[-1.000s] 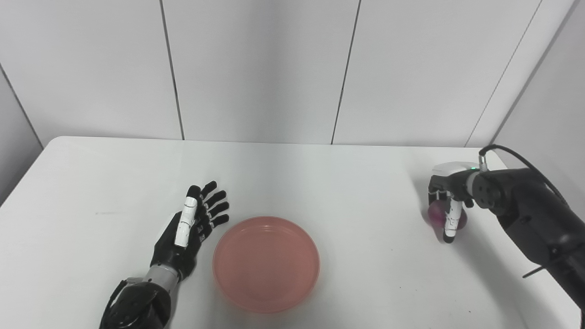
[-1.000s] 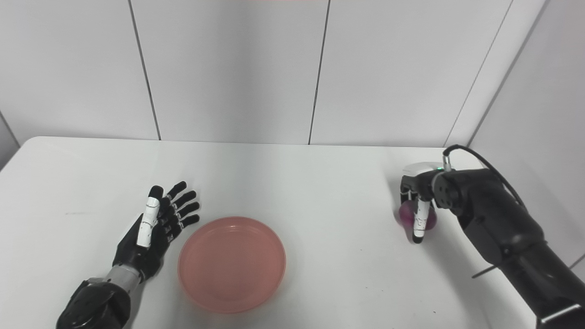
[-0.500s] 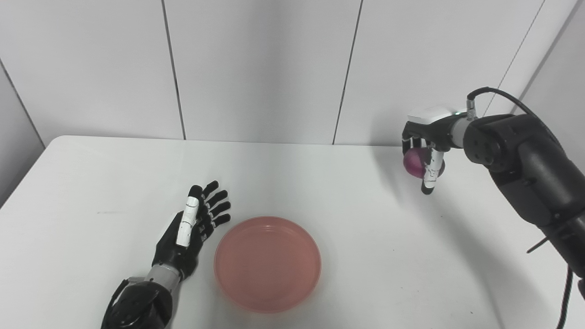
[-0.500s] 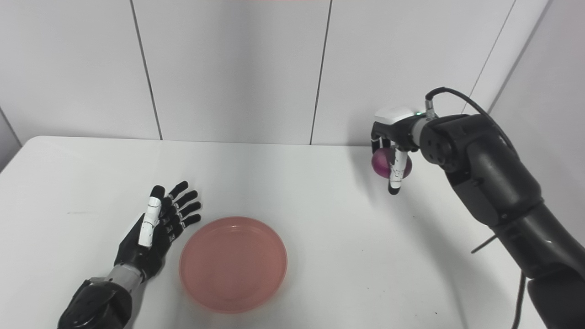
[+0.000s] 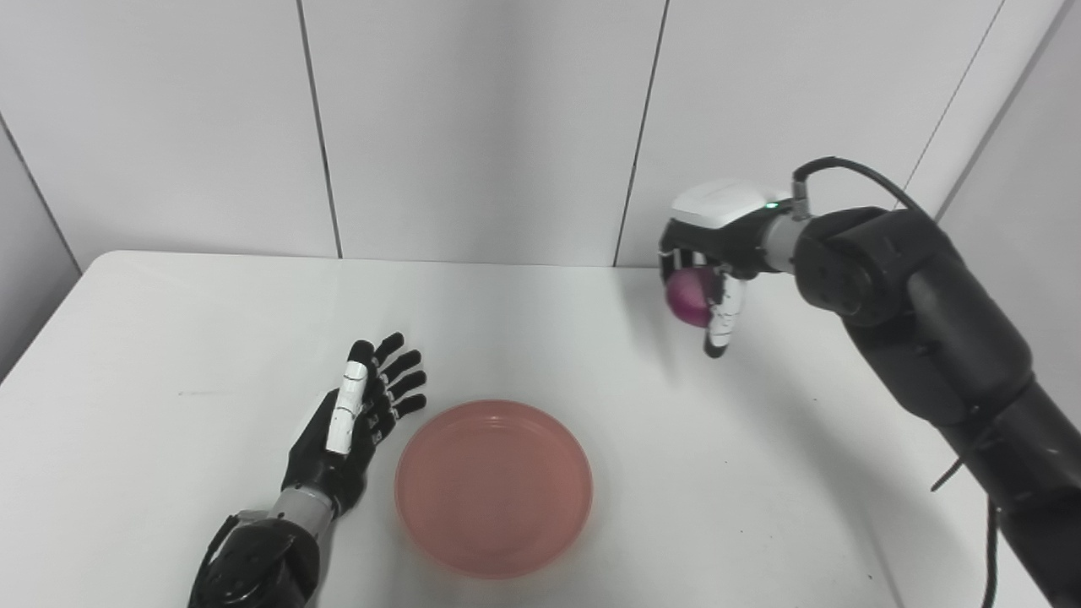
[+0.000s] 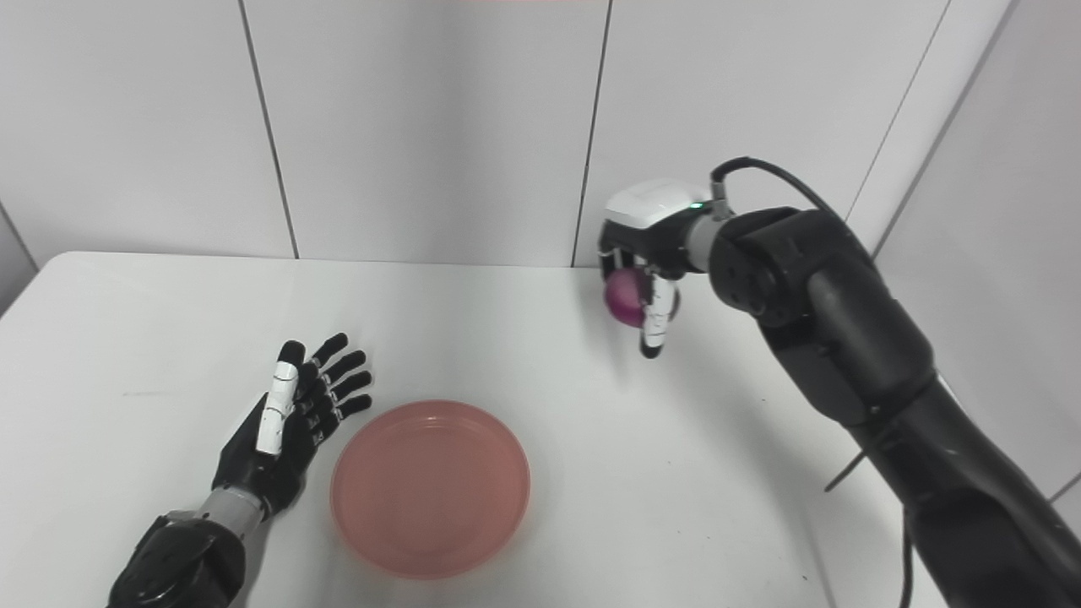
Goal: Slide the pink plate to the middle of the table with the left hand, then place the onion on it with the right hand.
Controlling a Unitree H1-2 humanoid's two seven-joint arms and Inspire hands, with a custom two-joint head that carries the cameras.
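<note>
The pink plate [image 5: 494, 486] lies flat and empty on the white table [image 5: 152, 338], near the front middle. My left hand [image 5: 359, 414] rests open on the table just left of the plate, fingers spread, apart from its rim. My right hand [image 5: 708, 270] is shut on the purple onion [image 5: 688, 297] and holds it high above the table, to the right of and beyond the plate. The onion also shows in the right eye view [image 6: 623, 297], partly hidden by the fingers.
White wall panels [image 5: 473, 127] stand behind the table's far edge. The right arm [image 5: 929, 338] reaches in over the table's right side, with a black cable looping above the wrist.
My right hand lifted the onion off the table at the right edge and carried it up and leftward. The left hand and the plate stayed put.
</note>
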